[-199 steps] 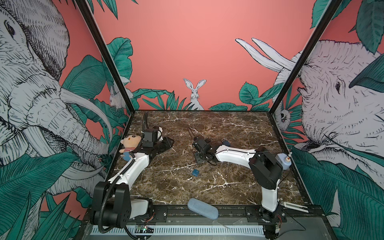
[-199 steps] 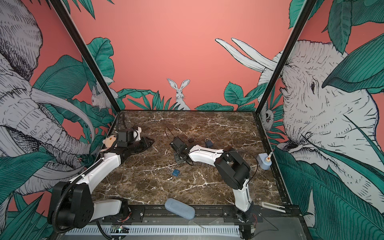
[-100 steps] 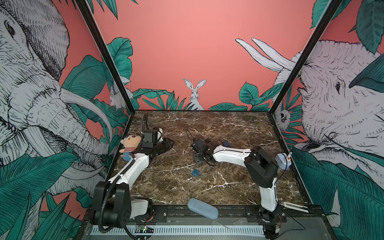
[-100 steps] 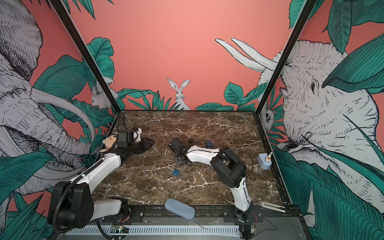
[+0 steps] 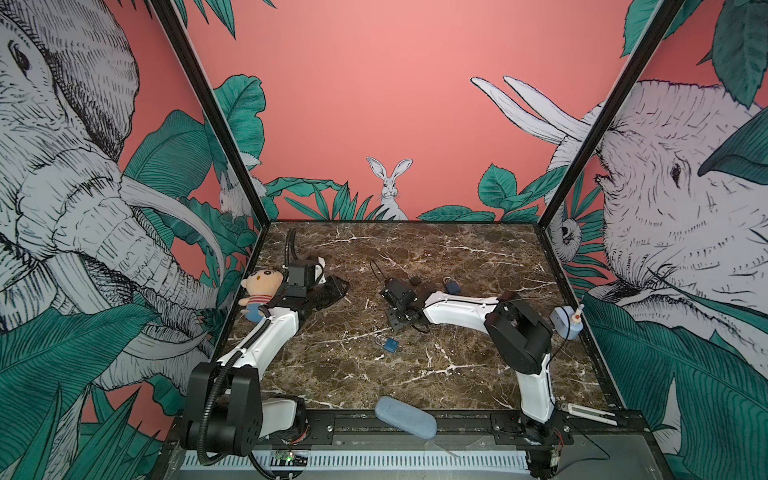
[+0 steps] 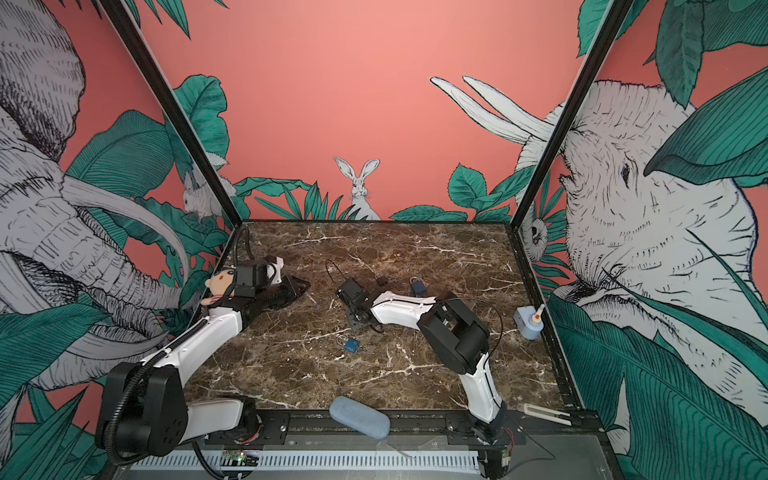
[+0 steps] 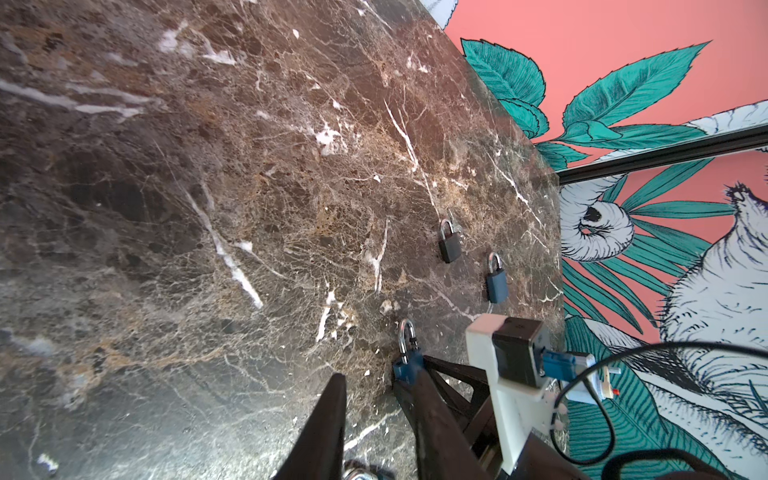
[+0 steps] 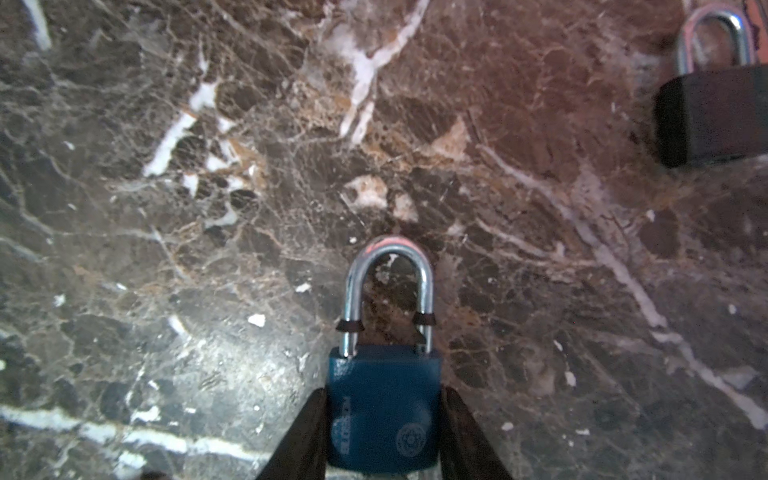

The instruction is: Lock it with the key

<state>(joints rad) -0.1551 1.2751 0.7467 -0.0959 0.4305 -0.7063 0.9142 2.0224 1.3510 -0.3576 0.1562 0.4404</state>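
Your right tool (image 8: 383,392) is pinching the blue padlock (image 8: 384,415): its dark fingers (image 8: 303,449) press one against each side of the body. The shackle (image 8: 352,299) points away from the tool, and on both legs you can see a dark band just above the body. Whether the padlock rests on the brown marble tabletop (image 8: 187,208) or hangs just over it, you cannot tell. In both top views the tool hides this padlock. The tool sits near the middle of the tabletop, at the end of the white right arm (image 5: 457,309).

Just beyond it lies a dark padlock (image 8: 715,116), and farther toward the right wall a second blue padlock (image 7: 496,284), both with shackles pointing toward the back wall. A loose blue padlock (image 5: 391,345) lies nearer the front edge, apart from the tool.

Your left tool (image 7: 372,386) is held up left of the middle, aimed at the right tool, its fingers spread with a clear gap. A metal glint shows between them at the edge of the wrist view, and you cannot tell whether anything is pinched. A plush doll (image 5: 262,286) sits just beside the left arm (image 5: 270,332). A small blue bottle (image 5: 566,326) stands against the right wall.
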